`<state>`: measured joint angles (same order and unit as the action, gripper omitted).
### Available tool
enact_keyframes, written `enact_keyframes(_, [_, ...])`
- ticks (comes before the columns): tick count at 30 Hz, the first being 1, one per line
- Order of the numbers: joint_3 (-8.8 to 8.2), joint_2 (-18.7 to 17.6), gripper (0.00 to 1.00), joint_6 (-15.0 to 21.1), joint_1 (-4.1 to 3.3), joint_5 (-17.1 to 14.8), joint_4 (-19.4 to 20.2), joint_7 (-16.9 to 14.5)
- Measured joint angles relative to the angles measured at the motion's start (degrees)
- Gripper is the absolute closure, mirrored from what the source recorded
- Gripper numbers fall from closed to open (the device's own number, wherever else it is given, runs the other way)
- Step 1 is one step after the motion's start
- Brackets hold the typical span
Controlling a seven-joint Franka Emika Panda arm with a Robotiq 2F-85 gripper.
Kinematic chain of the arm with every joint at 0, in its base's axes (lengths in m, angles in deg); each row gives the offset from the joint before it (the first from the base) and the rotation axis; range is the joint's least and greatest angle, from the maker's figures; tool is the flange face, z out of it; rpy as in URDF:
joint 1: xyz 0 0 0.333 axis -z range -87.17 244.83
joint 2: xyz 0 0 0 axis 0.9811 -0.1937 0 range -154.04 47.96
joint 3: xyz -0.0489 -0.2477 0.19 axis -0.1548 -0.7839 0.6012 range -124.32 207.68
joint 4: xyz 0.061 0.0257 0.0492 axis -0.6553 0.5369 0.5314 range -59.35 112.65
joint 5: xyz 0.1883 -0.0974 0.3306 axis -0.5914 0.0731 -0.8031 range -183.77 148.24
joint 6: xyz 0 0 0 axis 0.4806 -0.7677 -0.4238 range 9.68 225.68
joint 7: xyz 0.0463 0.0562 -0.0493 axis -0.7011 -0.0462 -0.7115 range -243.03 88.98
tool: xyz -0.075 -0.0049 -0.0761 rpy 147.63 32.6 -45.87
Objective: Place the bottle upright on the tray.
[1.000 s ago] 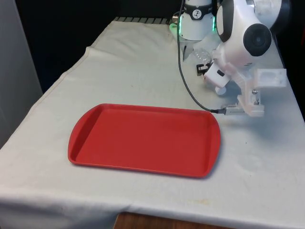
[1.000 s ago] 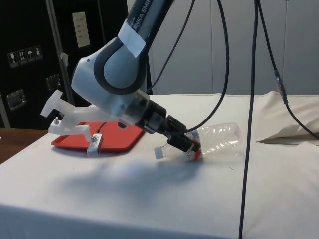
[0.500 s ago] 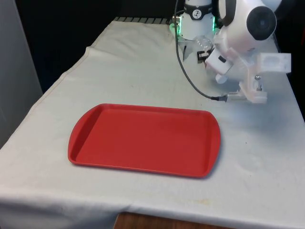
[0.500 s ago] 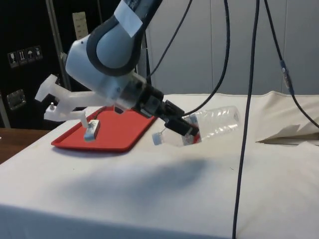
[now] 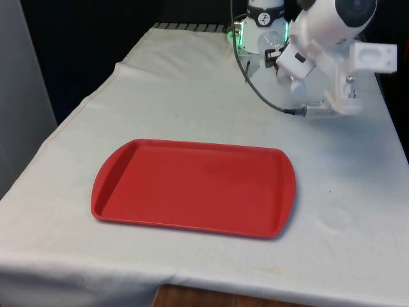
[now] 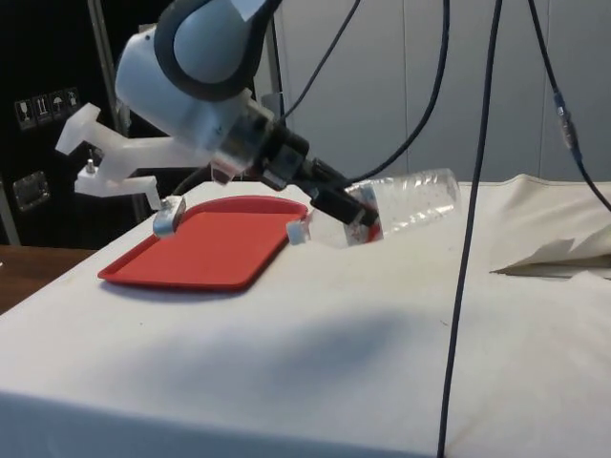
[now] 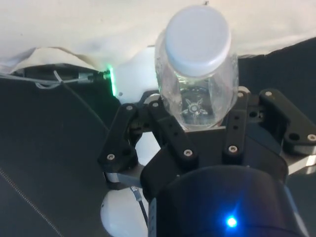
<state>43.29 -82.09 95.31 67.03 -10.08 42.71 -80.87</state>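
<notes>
Your claw (image 6: 346, 212) is pinching the bottle (image 6: 401, 202), one black finger pressed to each side of the clear body near its neck end; the wrist view shows the fingers (image 7: 170, 133) hugging the plastic with the white cap (image 7: 198, 33) poking out beyond them. The bottle hangs in the air above the white cloth (image 6: 382, 324), touching nothing but the claw. It lies close to level, tilted a little, with the base up and away from the wrist and the cap (image 6: 298, 232) low on the tray side. That tilt looks like the result of gripping a bottle that lay on its side, so you have it lifted but not yet turned. I judge that standing it up will need a wrist rotation, since the base has to end up underneath.

The red tray (image 5: 192, 185) lies well apart from the claw, out across the table, bare and flat on the cloth. Nothing stands between it and the claw, so the carry should be free.

In the front view the arm's white wrist housing (image 5: 332, 25) covers most of the claw and bottle; just a bit of clear plastic (image 5: 271, 41) peeps out beside it. The side view cannot show how tightly the fingers bite. A red patch at the fingers (image 6: 370, 229) may be a label, though I cannot tell. The black cable (image 6: 458, 248) hangs just beside the bottle; whether they touch is unclear.
</notes>
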Motion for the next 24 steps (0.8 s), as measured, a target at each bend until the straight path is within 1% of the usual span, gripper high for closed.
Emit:
enact_keyframes(3, [0.00,1.3,0.65,-1.0,0.00,0.0,-0.1,-0.1])
enact_keyframes(9, [-0.06,1.9,0.65,-0.8,0.06,0.0,-0.4,0.2])
enact_keyframes(12, [-0.11,1.9,0.65,0.7,0.17,-0.1,-0.5,0.7])
enact_keyframes(18, [-0.11,1.9,0.65,2.1,0.23,-0.2,-0.5,1.2])
enact_keyframes(24, [-0.11,1.9,0.65,4.5,0.34,-0.3,-0.4,1.9])
